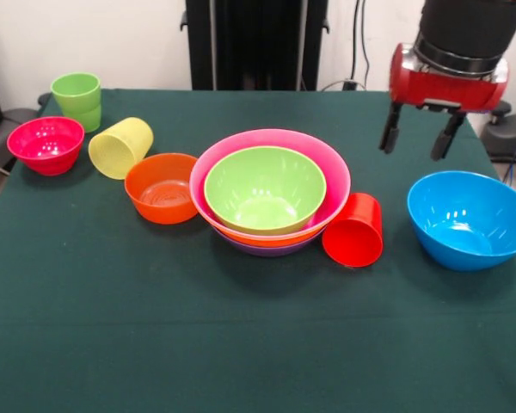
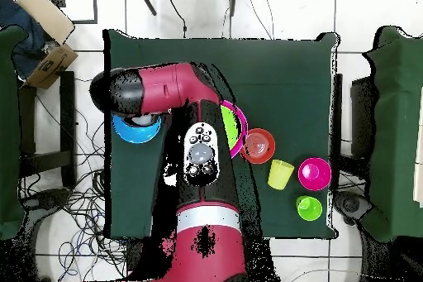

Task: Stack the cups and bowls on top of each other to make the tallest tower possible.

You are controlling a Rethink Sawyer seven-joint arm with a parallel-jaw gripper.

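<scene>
Front view: my end effector (image 1: 419, 135) hung released, fingers apart and empty, above the desk (image 1: 241, 344) just left of the blue bowl (image 1: 470, 219). The tower (image 1: 271, 191), lime green nested innermost, stood mid-desk, with the red cup (image 1: 354, 230) lying tipped against it and the small orange bowl (image 1: 162, 188) touching its other side.

Overhead view: my arm (image 2: 178, 88) covered most of the tower; the blue bowl (image 2: 136, 129) showed beneath it.
</scene>
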